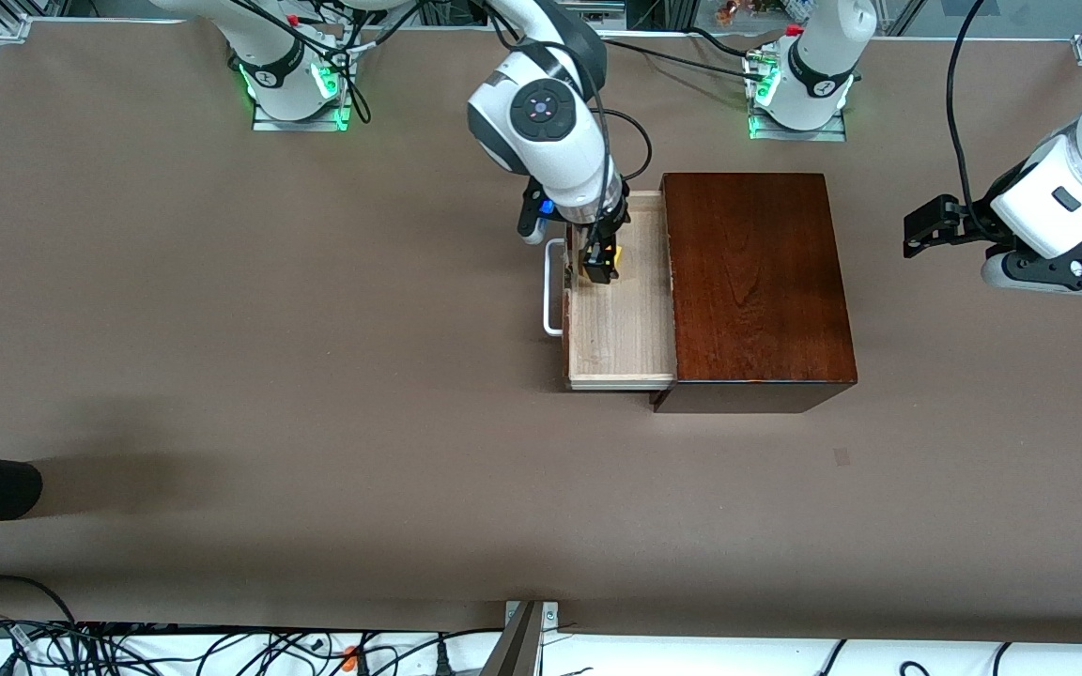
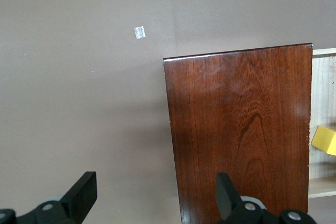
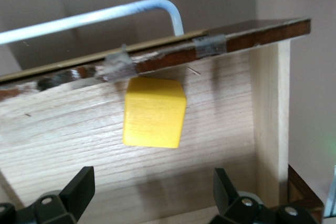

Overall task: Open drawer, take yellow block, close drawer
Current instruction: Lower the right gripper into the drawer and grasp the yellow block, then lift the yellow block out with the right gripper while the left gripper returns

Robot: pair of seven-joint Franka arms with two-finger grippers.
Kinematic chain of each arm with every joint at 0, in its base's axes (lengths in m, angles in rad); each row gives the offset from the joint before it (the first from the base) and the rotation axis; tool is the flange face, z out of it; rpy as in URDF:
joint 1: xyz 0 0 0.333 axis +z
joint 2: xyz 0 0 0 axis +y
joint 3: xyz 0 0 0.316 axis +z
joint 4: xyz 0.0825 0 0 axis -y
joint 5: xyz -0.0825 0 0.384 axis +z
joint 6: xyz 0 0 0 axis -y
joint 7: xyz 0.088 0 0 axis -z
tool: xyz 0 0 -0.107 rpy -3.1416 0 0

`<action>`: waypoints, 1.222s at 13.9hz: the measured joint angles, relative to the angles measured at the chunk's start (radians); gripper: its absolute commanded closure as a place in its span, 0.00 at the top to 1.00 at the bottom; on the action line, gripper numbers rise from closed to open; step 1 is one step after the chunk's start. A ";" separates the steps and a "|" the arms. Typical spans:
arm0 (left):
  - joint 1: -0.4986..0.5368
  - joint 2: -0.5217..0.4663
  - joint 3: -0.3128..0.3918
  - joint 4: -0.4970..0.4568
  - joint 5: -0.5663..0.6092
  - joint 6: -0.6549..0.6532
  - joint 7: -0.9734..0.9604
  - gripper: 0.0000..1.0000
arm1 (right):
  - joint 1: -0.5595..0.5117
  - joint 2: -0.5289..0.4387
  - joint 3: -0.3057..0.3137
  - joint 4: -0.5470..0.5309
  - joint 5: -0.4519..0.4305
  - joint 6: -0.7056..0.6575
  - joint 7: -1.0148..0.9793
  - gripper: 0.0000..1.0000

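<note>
Spread wide, fingers [image 3: 79, 190] of right gripper [image 1: 599, 258] poised over yellow block [image 3: 154, 112] lying in open drawer [image 1: 621, 319], against its front panel near white handle [image 1: 552, 286]. Grasping step apparently in hand: descent, then closing around cube. Left gripper [image 2: 152, 195], likewise parted and empty, waiting above wooden box [image 1: 757, 282]. Block mostly hidden in front view.

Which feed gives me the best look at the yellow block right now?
The right wrist view: the yellow block fills mid-frame, on the drawer floor. The front view shows a sliver under the right gripper; the left wrist view only an edge.
</note>
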 measured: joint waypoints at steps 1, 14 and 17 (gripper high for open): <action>0.000 0.000 0.000 0.000 0.000 0.000 0.000 1.00 | 0.002 0.008 -0.001 0.000 -0.003 0.002 0.001 1.00; 0.000 0.000 0.000 0.000 0.000 0.000 0.001 1.00 | 0.022 0.058 -0.006 -0.042 -0.042 0.007 0.001 0.34; 0.000 0.000 0.000 0.000 0.000 0.000 0.001 1.00 | 0.021 0.056 -0.013 -0.040 -0.042 0.010 0.001 0.19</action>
